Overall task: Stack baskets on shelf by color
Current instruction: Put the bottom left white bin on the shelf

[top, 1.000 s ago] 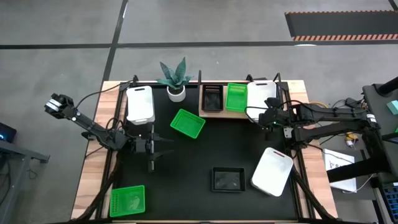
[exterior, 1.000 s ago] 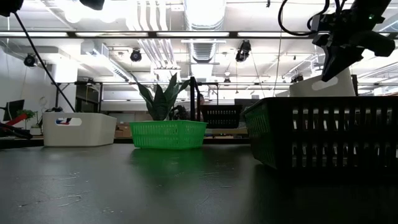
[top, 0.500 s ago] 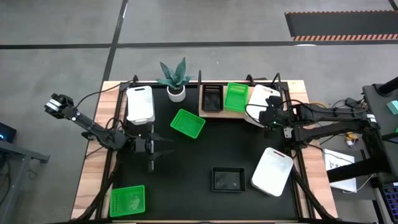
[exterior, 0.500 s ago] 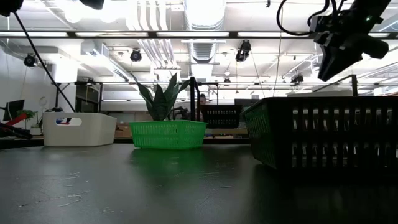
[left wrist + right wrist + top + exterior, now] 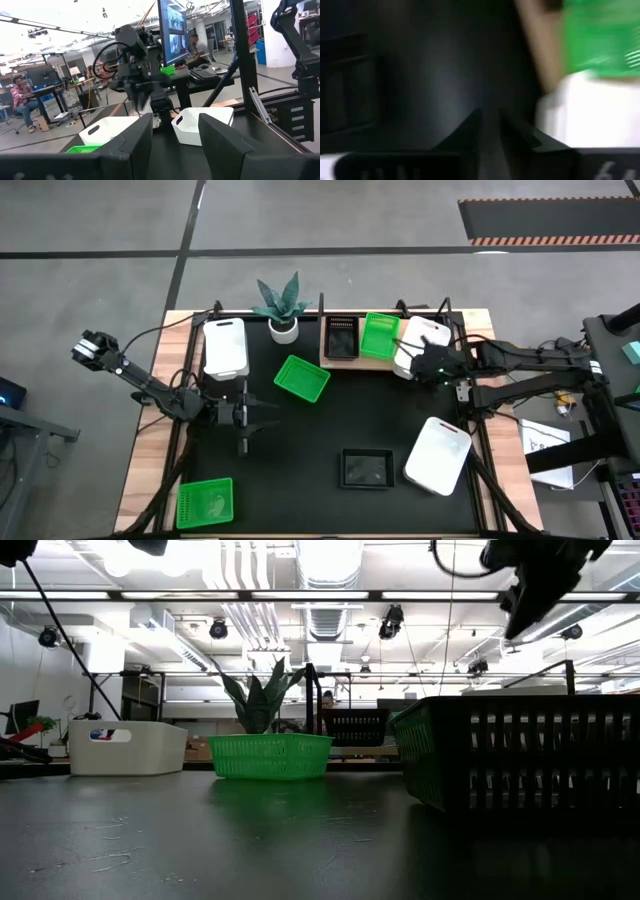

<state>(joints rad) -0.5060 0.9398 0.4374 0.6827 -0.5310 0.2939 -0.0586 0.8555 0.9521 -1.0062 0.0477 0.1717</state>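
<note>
The wooden shelf [image 5: 352,361] lies at the table's far side. On it stand a black basket [image 5: 341,337], a green basket [image 5: 379,334] and, at its right end, a white basket [image 5: 416,343] that sits askew, its near end past the shelf's front edge. My right gripper [image 5: 424,364] hovers over that near end, raised high in the low view [image 5: 540,585]. Its fingers [image 5: 465,137] show a narrow gap and the white basket [image 5: 590,110] lies beside them. My left gripper [image 5: 258,414] waits open at the table's left.
Loose on the table are a green basket [image 5: 301,378], a green one near the left corner [image 5: 205,502], a black one [image 5: 366,468], and white ones on the right [image 5: 437,455] and left [image 5: 225,348]. A potted plant [image 5: 283,308] stands left of the shelf.
My right gripper has moved toward the table's left and risen. The white basket on the shelf has turned from square to askew, its near end swinging left, and it has dropped out of the low view below the gripper.
</note>
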